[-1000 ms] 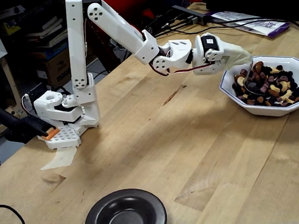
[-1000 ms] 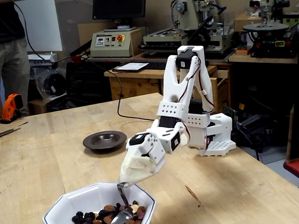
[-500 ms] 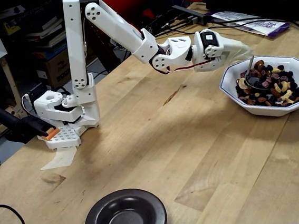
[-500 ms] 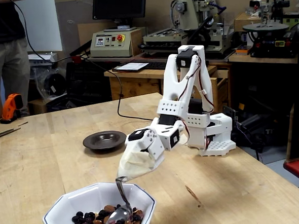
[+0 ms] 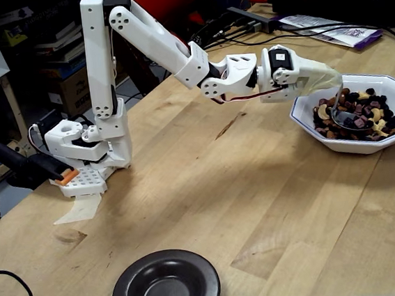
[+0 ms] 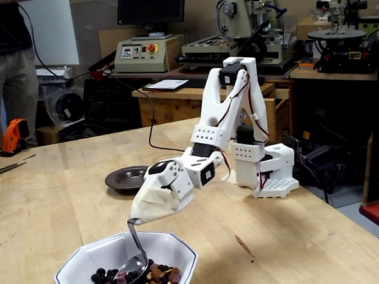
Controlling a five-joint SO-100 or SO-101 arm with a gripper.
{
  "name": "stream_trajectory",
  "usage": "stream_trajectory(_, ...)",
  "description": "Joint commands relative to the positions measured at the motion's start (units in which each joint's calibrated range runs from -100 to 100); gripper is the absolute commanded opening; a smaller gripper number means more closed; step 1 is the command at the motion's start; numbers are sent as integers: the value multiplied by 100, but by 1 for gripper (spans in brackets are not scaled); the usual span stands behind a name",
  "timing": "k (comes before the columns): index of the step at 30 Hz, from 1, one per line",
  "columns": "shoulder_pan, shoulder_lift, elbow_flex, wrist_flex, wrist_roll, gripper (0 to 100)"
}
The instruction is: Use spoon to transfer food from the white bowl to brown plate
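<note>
Wooden table (image 5: 208,189): pale butcher-block top, filling most of both fixed views.

Robot arm (image 5: 167,49): white, base at the left of one fixed view, reaching to the right over the white bowl; in the other fixed view it reaches down toward the lower left.

White bowl (image 5: 322,136): octagonal, at the right edge of a fixed view and at the bottom centre of the other (image 6: 176,250), where its lower part is cut off by the frame. Contents: the food (image 5: 365,111), tan nuts mixed with dark pieces, heaped across the interior.

Brown plate (image 5: 128,294): round, glossy and dark, at the bottom left of centre, its lower edge cut off; nothing lies in its sunken centre. In the other fixed view (image 6: 120,178) it sits mid-frame, partly hidden behind the arm.

Gripper (image 5: 320,79): wrapped in beige tape, so the jaws are hidden; whether they are clamped or apart cannot be told.

Spoon (image 6: 133,257): handle emerges from the taped wrap, its bowl is down in the food inside the white bowl. What it carries is hard to make out.
</note>
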Motion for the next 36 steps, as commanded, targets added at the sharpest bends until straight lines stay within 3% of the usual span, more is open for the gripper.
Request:
stream_trajectory(1, 67, -600, -149, -171, 10, 4)
stream_trajectory(22, 104, -1516, -131, -84, 15, 4)
stream_trajectory(30, 652, -1516, -131, -84, 449, 4)
stream_trajectory(36, 860, -1525, -131, -92, 469, 4)
